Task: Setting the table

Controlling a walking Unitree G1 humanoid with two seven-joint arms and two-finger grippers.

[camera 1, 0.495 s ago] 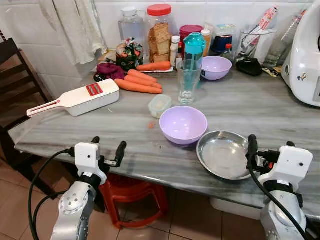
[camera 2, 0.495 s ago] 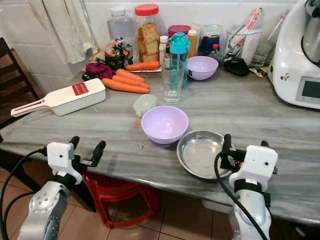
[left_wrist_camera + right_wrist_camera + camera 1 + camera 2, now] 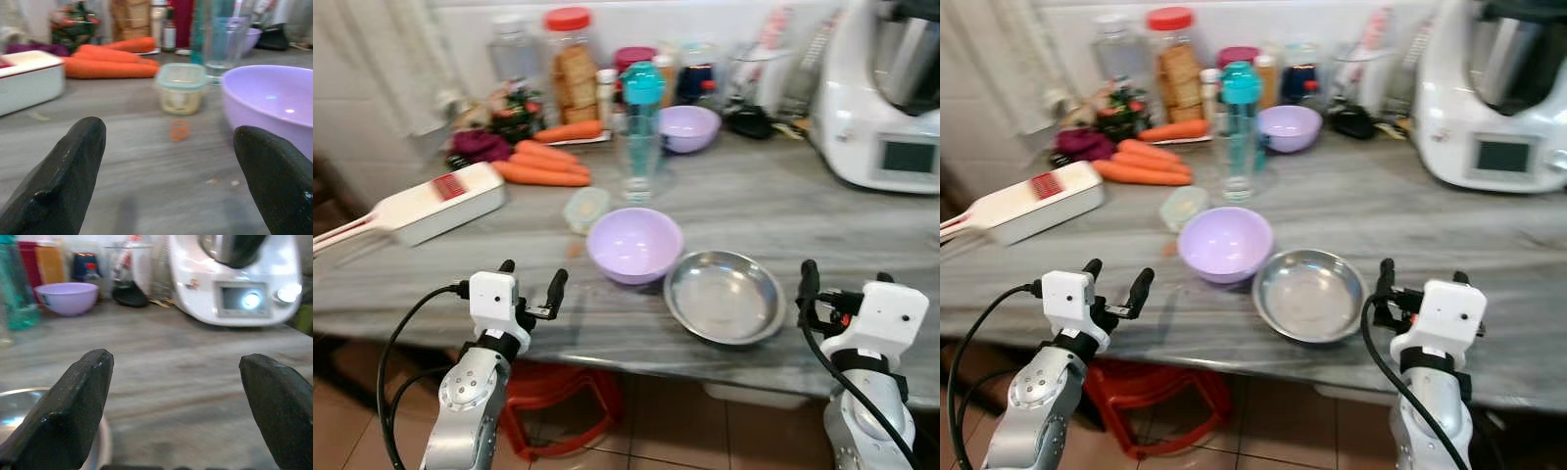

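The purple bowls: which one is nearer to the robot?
The purple bowl beside the metal dish; the other bowl sits far back among the jars.

A lilac bowl point(image 3: 634, 245) sits upright on the marble table point(image 3: 822, 220), touching a shallow steel dish point(image 3: 724, 297).

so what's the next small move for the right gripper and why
Probably ease the right gripper forward and a bit toward the steel plate. Its fingers are open and empty at the table edge, and the plate's near rim lies just inboard of them, the closest dish to that arm. The left gripper is also open, facing the small lidded tub.
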